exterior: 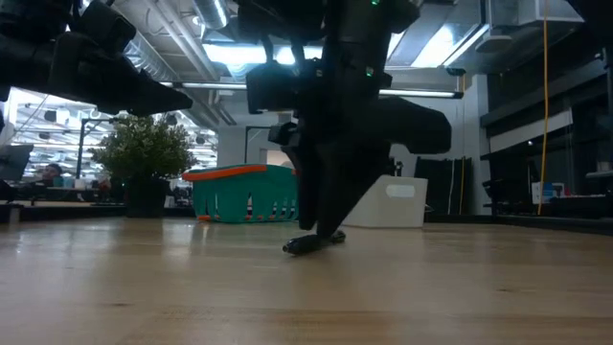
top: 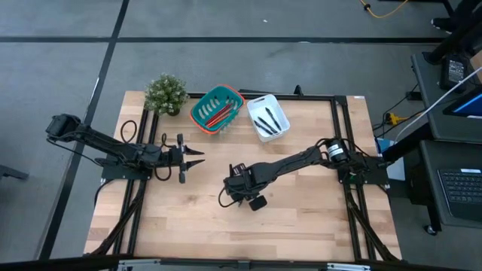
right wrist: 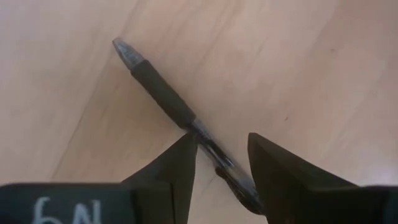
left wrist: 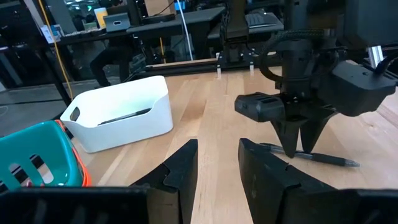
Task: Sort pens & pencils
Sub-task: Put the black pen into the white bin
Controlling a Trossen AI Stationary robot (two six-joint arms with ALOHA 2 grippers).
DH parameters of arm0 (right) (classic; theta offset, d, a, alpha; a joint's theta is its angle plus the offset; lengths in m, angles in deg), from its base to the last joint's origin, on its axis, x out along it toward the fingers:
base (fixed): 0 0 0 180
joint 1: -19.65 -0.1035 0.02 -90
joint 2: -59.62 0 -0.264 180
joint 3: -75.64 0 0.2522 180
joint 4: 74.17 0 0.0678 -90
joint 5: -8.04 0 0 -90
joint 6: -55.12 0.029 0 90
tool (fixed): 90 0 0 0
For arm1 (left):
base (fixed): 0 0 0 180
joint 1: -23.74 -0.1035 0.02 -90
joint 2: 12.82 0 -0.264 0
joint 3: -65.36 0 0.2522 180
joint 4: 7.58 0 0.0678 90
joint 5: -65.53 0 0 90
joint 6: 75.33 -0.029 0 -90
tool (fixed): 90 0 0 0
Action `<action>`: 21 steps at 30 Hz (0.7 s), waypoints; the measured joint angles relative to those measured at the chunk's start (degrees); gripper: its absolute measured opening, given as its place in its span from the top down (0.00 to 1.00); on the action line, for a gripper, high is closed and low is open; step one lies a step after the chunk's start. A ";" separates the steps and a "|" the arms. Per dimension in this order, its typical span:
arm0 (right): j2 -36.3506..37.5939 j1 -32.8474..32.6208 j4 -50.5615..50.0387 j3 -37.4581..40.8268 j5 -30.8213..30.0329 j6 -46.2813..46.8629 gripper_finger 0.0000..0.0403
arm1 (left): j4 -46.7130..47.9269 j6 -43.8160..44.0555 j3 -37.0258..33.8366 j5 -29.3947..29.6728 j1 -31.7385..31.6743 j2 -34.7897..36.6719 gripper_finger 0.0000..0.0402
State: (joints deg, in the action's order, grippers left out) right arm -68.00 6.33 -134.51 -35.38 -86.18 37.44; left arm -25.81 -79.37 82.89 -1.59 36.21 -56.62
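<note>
A black pen (right wrist: 161, 90) lies flat on the wooden table near its middle, also seen in the left wrist view (left wrist: 329, 160) and the low view (exterior: 305, 245). My right gripper (right wrist: 221, 140) points down over the pen's rear half, open, with one finger on each side of it and its tips close to the table (exterior: 321, 230). My left gripper (top: 197, 156) waits open and level at the table's left. Red and orange pencils (top: 220, 114) lie in a teal basket (top: 202, 113). More black pens (top: 267, 124) lie in a white bin (top: 256, 105).
A potted plant (top: 166, 94) stands at the far left, beside the teal basket. Basket and white bin sit side by side at the far edge. A black frame (top: 335, 128) runs along the table's edges. Bare wood lies near the front edge (top: 248, 233).
</note>
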 joint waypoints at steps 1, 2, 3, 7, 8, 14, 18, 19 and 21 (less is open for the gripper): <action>-0.15 0.00 -0.17 -0.05 0.21 -0.58 0.63 | 0.02 0.00 0.00 0.00 0.00 -0.01 0.73; -0.21 0.00 -0.29 -0.10 0.49 -0.75 0.63 | 0.02 0.00 0.00 -0.01 -0.02 0.01 0.73; -0.22 0.00 -0.47 -0.08 0.90 -0.78 0.63 | 0.04 0.00 0.00 0.00 -0.02 -0.01 0.73; -0.74 0.02 -1.22 0.08 1.62 -0.76 0.63 | 0.08 -0.02 0.00 -0.01 -0.02 -0.01 0.73; -0.63 0.02 -1.70 0.07 1.89 -0.66 0.63 | 0.12 -0.02 0.00 -0.02 -0.02 0.00 0.73; -0.92 0.07 -2.81 0.05 3.63 -0.27 0.64 | 0.29 -0.02 0.00 -0.02 -0.02 0.00 0.73; -0.94 0.07 -2.96 0.07 3.91 2.39 0.69 | 0.30 -0.02 0.00 -0.02 -0.02 -0.01 0.73; -0.94 0.05 -3.00 0.07 3.99 2.80 0.72 | 0.30 -0.02 0.00 -0.02 -0.02 0.01 0.73; -0.94 0.12 -3.06 0.07 4.06 4.62 0.78 | 0.29 -0.02 0.00 -0.02 -0.02 0.01 0.73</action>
State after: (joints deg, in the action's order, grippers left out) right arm -68.94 6.45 -137.57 -35.31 -82.12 42.07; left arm -25.52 -79.39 82.89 -1.62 36.19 -56.61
